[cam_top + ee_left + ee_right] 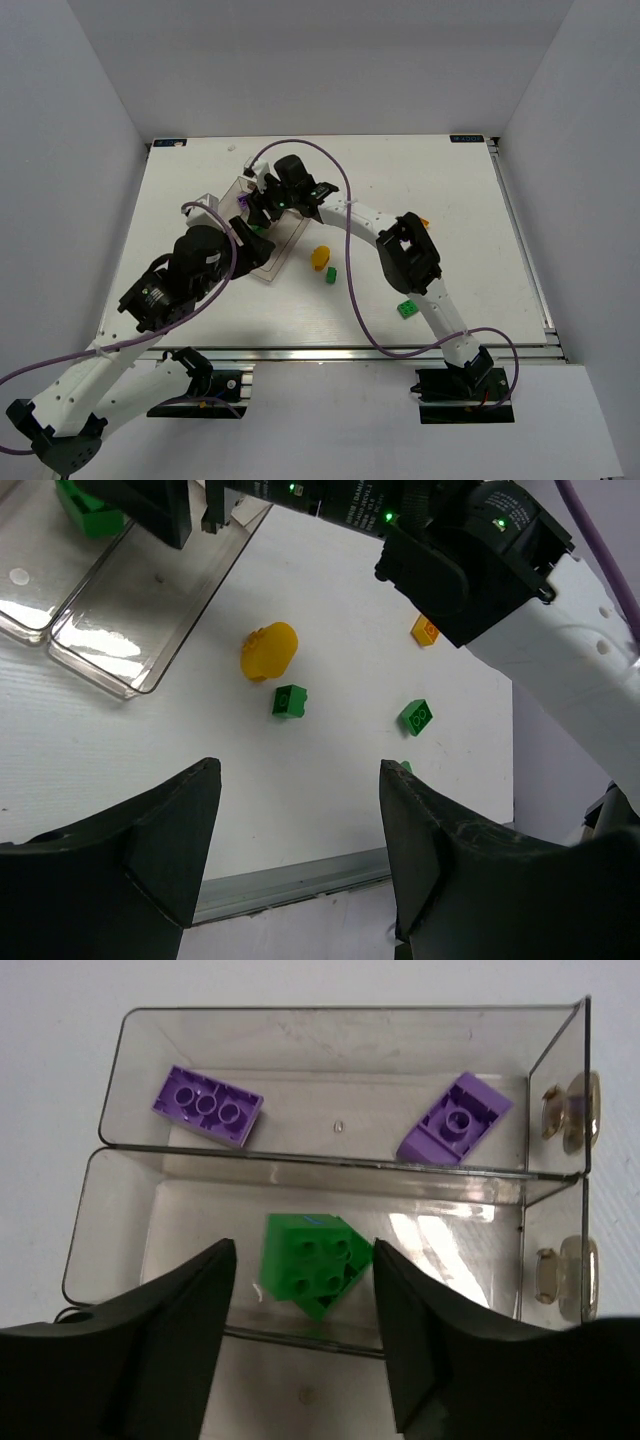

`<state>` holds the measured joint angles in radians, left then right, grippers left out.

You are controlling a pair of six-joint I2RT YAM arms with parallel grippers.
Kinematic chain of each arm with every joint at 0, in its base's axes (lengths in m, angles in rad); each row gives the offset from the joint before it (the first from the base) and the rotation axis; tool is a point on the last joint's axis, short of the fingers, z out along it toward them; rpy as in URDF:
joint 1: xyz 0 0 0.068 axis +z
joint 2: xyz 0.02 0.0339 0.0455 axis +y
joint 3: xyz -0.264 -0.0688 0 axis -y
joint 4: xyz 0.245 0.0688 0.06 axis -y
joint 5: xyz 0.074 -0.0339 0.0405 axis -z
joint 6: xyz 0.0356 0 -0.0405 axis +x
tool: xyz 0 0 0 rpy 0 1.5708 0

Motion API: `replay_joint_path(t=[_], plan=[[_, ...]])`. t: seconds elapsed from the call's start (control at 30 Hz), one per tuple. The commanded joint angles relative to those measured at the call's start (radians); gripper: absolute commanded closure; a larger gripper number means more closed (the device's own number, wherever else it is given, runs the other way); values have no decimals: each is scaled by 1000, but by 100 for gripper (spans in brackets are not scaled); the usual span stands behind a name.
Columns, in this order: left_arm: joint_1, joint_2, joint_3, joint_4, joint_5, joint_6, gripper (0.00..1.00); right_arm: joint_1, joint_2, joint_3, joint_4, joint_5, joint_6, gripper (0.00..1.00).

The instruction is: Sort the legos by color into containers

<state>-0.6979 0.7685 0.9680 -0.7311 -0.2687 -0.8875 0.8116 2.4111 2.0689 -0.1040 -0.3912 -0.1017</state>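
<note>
The clear three-compartment tray (330, 1163) lies under my right gripper (303, 1290), which is open. A green lego (315, 1260) lies tilted in the middle compartment, between the fingers but not touching them. Two purple legos (207, 1106) (455, 1120) lie in the far compartment. My left gripper (300, 810) is open and empty above the bare table. Ahead of it lie the yellow oval lego (269, 650), three green legos (289, 701) (416, 716) and an orange lego (425, 630). In the top view the right gripper (262, 205) hovers over the tray (275, 265).
In the top view the visible loose pieces lie right of the tray: yellow oval (320, 258), green (330, 274), green (408, 309), orange (424, 221). The right arm (405, 250) arches over them. A purple cable (350, 290) loops across the table. White walls enclose the table.
</note>
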Motion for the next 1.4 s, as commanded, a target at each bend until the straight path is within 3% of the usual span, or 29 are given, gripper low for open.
replay_joint_path(t=[0.0, 0.2, 0.3, 0.37, 0.4, 0.43, 0.5, 0.57, 0.6, 0.63, 0.7, 0.73, 0.87, 1.0, 1.37], plan=[[-5, 21, 8, 53, 37, 18, 26, -8, -55, -3, 7, -12, -33, 34], [-5, 127, 20, 122, 130, 39, 28, -69, -134, 13, -46, -64, 37, 35], [-5, 156, 20, 163, 161, 56, 33, -115, -219, -39, -54, -74, 77, 42], [-5, 205, 23, 176, 193, 77, 41, -156, -276, -94, -62, -60, 118, 66], [-5, 230, 24, 180, 209, 87, 52, -188, -329, -111, -75, -57, 126, 81], [-5, 256, 26, 182, 239, 96, 58, -231, -357, -134, -85, -58, 138, 100], [-5, 345, 20, 191, 264, 119, 71, -271, -438, -206, -141, -67, 137, 100], [-15, 438, 21, 200, 267, 128, 73, -356, -515, -277, -206, -99, 109, 100], [-25, 471, 26, 205, 267, 130, 72, -414, -542, -308, -264, -112, 67, 98], [-25, 506, 35, 203, 301, 131, 69, -429, -575, -347, -284, -121, 50, 74], [-48, 618, 92, 170, 292, 134, 55, -503, -673, -470, -321, -164, -10, 51], [-63, 658, 113, 159, 293, 136, 47, -518, -703, -505, -360, -172, -22, 32], [-109, 848, 265, 110, 284, 159, 37, -601, -855, -677, -422, -244, -61, 28], [-140, 1015, 374, 41, 204, 179, 35, -676, -977, -873, -395, -271, -56, 28], [-170, 1206, 514, -53, 103, 223, 36, -767, -1077, -981, -396, -302, -64, 29]])
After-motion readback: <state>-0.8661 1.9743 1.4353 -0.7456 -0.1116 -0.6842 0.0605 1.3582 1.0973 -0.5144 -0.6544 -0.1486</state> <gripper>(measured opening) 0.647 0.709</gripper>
